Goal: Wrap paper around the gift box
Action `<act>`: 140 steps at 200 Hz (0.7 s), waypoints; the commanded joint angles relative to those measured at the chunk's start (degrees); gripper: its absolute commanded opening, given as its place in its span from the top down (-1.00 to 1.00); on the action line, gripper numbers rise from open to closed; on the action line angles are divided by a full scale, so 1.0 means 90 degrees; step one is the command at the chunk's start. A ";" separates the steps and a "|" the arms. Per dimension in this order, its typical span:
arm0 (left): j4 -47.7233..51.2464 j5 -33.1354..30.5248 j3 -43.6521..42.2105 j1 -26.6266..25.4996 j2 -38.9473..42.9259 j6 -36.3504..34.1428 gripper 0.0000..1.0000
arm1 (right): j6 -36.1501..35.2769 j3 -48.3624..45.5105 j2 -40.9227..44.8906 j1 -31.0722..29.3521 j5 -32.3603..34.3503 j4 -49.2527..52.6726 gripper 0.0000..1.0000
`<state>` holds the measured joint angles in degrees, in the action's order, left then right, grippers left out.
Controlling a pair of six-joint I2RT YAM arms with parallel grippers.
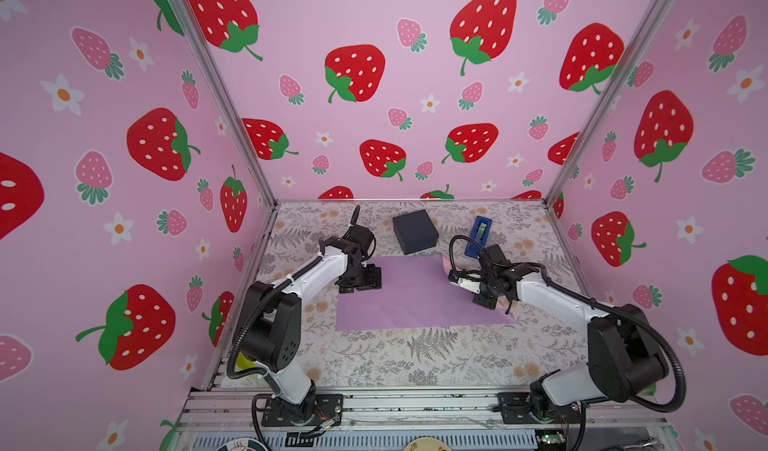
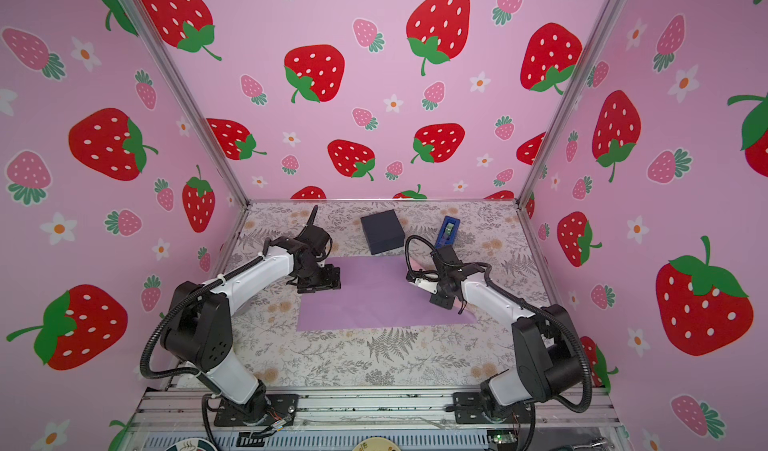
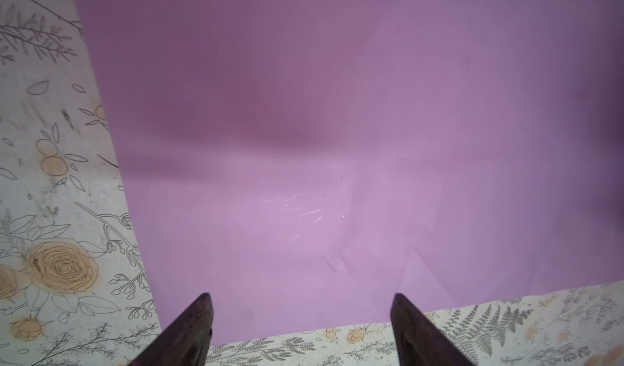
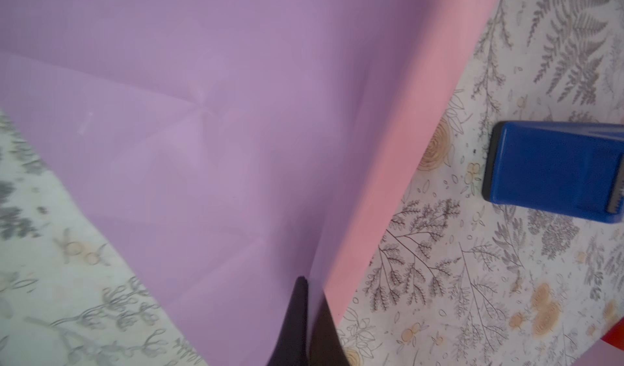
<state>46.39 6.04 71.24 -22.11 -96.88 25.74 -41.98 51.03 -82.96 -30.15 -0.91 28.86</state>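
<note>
The paper (image 1: 415, 303), a thin lilac sheet with faint creases, lies mid-frame in both top views. Its long axis runs left to right, and its right edge is curled up to show pale pink. The gift box (image 1: 415, 232), matte black and nearly cubic, sits just above it in frame, off the sheet, seemingly touching its far edge. The left gripper (image 3: 300, 296), jaws wide and empty, hovers nearer the box. The right gripper (image 4: 305, 285) is pinched on the paper's raised edge.

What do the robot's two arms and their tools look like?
Both arms are alike: white shell links between bulky matte black joints, on black base plates. A black corrugated hose loops along the left arm and the right arm. The left tool and right tool end in dark, tapering fingers.
</note>
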 commanded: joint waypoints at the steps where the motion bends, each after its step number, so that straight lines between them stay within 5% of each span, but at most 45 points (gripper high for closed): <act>1: 0.0139 -0.0027 0.0249 0.0037 -0.0039 -0.0076 -0.68 | -0.0082 -0.0015 0.0448 -0.0158 -0.0646 0.0952 1.00; 27: 0.0158 -0.0057 0.0219 0.0035 -0.0026 -0.0098 -0.68 | -0.0043 0.0292 0.0674 -0.0277 -0.0987 0.1887 1.00; 73: 0.0177 -0.0205 0.0180 0.0040 -0.0014 -0.0102 -0.68 | -0.0480 0.1799 0.1595 -0.0471 -0.3777 0.3393 1.00; 100: 0.0193 -0.0430 0.0226 0.0076 0.0079 -0.0082 -0.68 | 0.0676 0.0983 0.2440 0.0155 -0.1918 0.1755 1.00; 124: 0.0214 -0.0442 0.0294 0.0132 0.0084 -0.0101 -0.68 | 0.1115 0.0781 0.1041 0.0692 0.0499 0.1800 1.00; 140: 0.0289 -0.0375 0.0388 0.0142 -0.0001 -0.0166 -0.68 | 0.1049 0.0955 0.0504 0.0723 0.0661 0.1691 1.00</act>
<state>46.65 3.70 71.50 -21.21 -96.86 25.21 -35.46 61.47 -68.55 -24.38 -8.23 44.88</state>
